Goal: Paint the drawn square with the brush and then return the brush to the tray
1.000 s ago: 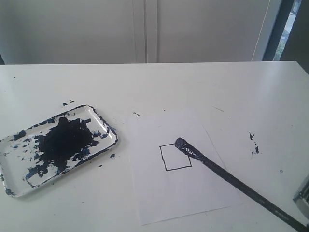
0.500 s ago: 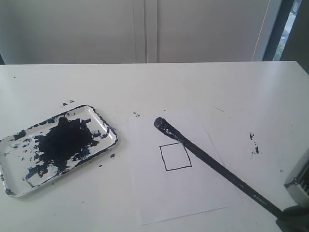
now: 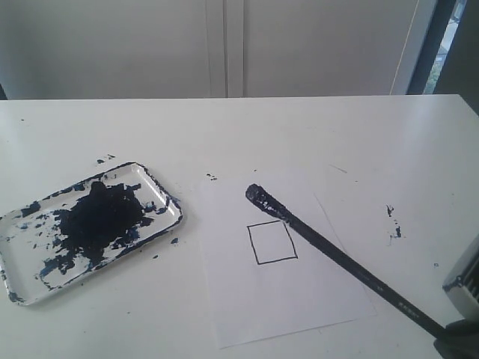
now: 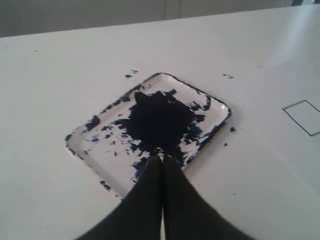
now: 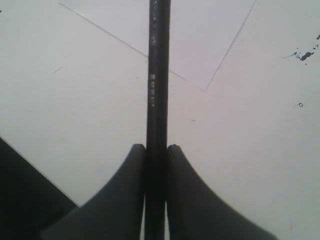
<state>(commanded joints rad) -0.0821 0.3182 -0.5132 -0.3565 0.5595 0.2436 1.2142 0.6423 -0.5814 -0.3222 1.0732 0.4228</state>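
R gripper (image 5: 156, 148), jaws clamped on the brush (image 3: 329, 251), swung its tip off the drawn square (image 3: 272, 242) corner to just beyond its top edge, inside unpainted yet; L gripper (image 4: 162, 159) jaws shut, empty, short of the tray (image 3: 171, 200).

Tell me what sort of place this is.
Probably an indoor workbench set up for painting: a plain white table, a paint-blotched tray, a brush over a paper sheet with a drawn square, wall panels behind.
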